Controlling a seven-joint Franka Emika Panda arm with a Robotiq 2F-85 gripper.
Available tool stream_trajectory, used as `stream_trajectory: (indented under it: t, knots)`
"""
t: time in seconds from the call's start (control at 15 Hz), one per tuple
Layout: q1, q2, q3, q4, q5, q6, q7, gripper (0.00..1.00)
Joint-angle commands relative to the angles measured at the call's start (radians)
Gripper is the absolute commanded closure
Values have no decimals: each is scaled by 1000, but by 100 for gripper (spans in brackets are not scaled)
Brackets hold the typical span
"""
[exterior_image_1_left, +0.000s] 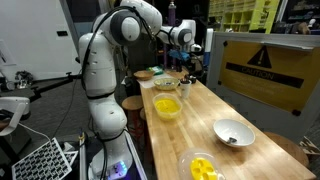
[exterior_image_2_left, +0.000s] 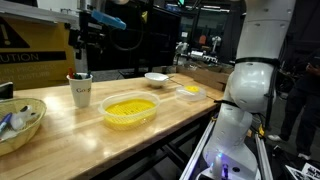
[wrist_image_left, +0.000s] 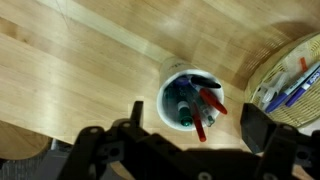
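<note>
A white cup (wrist_image_left: 186, 98) holding red, green and black markers stands on the wooden table (wrist_image_left: 80, 60). My gripper (wrist_image_left: 175, 132) hangs open straight above it, both fingers higher than the cup's rim and nothing held between them. In both exterior views the gripper (exterior_image_2_left: 82, 58) sits well above the cup (exterior_image_2_left: 80, 91), apart from it. The cup (exterior_image_1_left: 187, 88) stands toward the far end of the table, under the gripper (exterior_image_1_left: 186, 47).
A woven basket (wrist_image_left: 292, 70) with more pens lies beside the cup (exterior_image_2_left: 20, 122). A yellow bowl (exterior_image_2_left: 130, 110), a white bowl (exterior_image_2_left: 156, 78) and a yellow container (exterior_image_2_left: 188, 91) stand along the table. A yellow caution board (exterior_image_1_left: 262, 70) lines one side.
</note>
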Motion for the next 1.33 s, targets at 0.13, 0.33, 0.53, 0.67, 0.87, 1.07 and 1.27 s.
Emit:
stream_trajectory:
  t: [0.13, 0.33, 0.53, 0.67, 0.87, 1.07, 1.27]
  knots:
    - [5, 75, -6, 73, -18, -9, 35, 0]
    - [6, 106, -9, 96, -14, -11, 39, 0]
    - [8, 130, -12, 113, -15, -9, 50, 0]
    - [6, 131, -17, 114, -15, -7, 54, 0]
    - [7, 134, -22, 114, -14, 2, 70, 0]
    - [8, 145, -24, 112, -9, 12, 83, 0]
    - [14, 164, -21, 109, -4, 31, 102, 0]
